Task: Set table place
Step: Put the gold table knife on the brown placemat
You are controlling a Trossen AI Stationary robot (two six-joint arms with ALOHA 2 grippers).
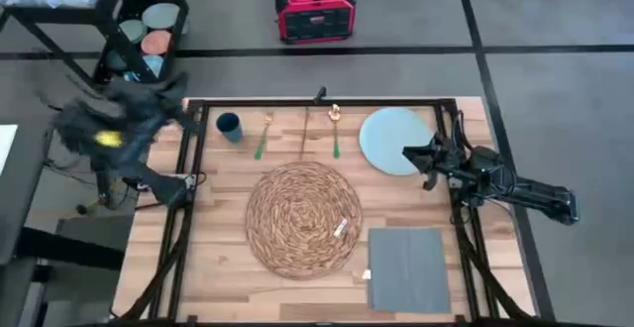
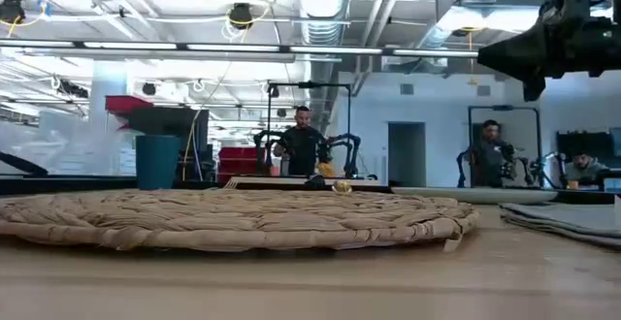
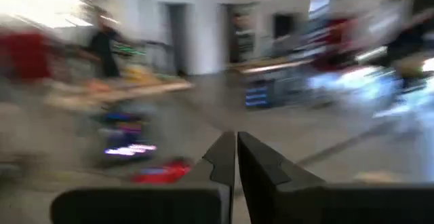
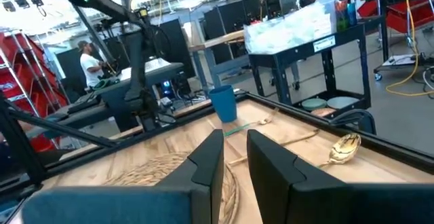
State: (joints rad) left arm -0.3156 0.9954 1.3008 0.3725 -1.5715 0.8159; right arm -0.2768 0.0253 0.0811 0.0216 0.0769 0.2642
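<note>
The right gripper [image 1: 408, 155] hung over the near edge of the pale blue plate [image 1: 388, 139], at the right side of the desk [image 1: 218, 268]. Its two fingers [image 4: 203, 157] stood a small way apart and held nothing. In the right wrist view, the dark blue cup [image 4: 223, 104] stood far ahead of the fingers, at the back of the desk. A gold spoon [image 4: 344, 146] lay off to one side of them. The straw mat [image 1: 303, 218] lay in the middle of the desk, well away from the fingers. The grey napkin [image 1: 407, 268] lay flat beside the mat, near the front edge of the desk. The green-handled fork [image 1: 264, 136] and another green-handled piece [image 1: 336, 134] lay side by side between the cup and the plate.

The left gripper [image 3: 236, 161] was off the desk, past its left edge, and looked blurred from above. Its fingers were pressed together with nothing between them, pointing out at the room.

People stood in the room behind the desk.
</note>
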